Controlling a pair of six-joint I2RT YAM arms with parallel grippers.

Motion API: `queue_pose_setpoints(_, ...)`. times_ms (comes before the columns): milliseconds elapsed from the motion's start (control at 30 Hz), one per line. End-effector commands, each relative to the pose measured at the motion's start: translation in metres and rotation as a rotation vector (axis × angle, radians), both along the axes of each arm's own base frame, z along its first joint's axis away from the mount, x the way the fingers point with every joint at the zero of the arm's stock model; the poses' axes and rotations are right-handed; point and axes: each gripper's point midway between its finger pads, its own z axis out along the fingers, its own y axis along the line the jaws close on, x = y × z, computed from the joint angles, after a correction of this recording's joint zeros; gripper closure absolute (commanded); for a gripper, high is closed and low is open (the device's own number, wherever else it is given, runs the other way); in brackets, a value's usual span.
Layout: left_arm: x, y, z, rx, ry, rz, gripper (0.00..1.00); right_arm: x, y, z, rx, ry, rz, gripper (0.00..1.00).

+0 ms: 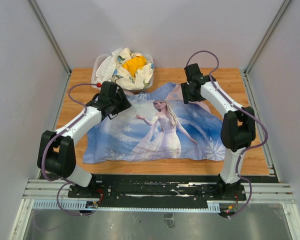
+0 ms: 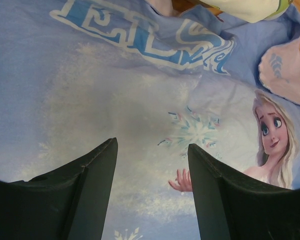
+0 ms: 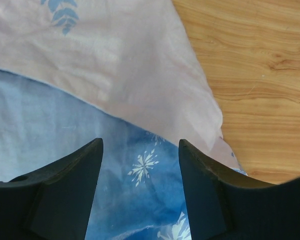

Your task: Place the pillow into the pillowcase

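Pillowcase [image 1: 140, 137] underlies left end effector [image 2: 152, 146] and right end effector [image 3: 140, 143], both spread empty; tub [image 1: 96, 64] holds cloths [image 1: 119, 64].

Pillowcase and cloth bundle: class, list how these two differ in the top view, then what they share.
The pillowcase lies spread out on the table; the cloth bundle is crumpled in a heap at the far edge. The pillowcase is blue with a princess print; the bundle is white floral around a yellow cloth. The pillowcase covers far more area than the bundle. Both are soft fabric.
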Motion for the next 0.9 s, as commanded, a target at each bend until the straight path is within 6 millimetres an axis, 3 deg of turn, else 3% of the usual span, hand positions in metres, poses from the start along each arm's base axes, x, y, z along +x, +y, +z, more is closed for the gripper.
queue_pose_setpoints(0, 0.005, -0.005, -0.001, -0.01, -0.011, -0.011, 0.37, -0.011, 0.008, -0.005, -0.013, 0.025, 0.045, 0.37)
queue_pose_setpoints(167, 0.008, -0.007, 0.002, -0.015, -0.012, -0.016, 0.37, 0.0, 0.001, -0.025, -0.083, 0.057, 0.019, 0.37)
queue_pose_setpoints(500, 0.008, -0.005, 0.007, -0.008, -0.02, -0.014, 0.37, 0.045, -0.006, -0.025, -0.143, -0.017, -0.068, 0.4)
queue_pose_setpoints(600, 0.006, -0.005, 0.002, -0.008, -0.009, -0.013, 0.37, 0.056, -0.006, -0.03, -0.132, -0.018, -0.076, 0.52)
queue_pose_setpoints(733, 0.004, -0.005, 0.002, -0.01, -0.01, -0.014, 0.37, 0.063, -0.009, -0.035, -0.119, -0.015, -0.097, 0.96)
queue_pose_setpoints(867, 0.005, -0.004, 0.004, -0.005, -0.015, -0.012, 0.37, 0.069, -0.023, -0.026, -0.111, -0.047, -0.149, 0.99)
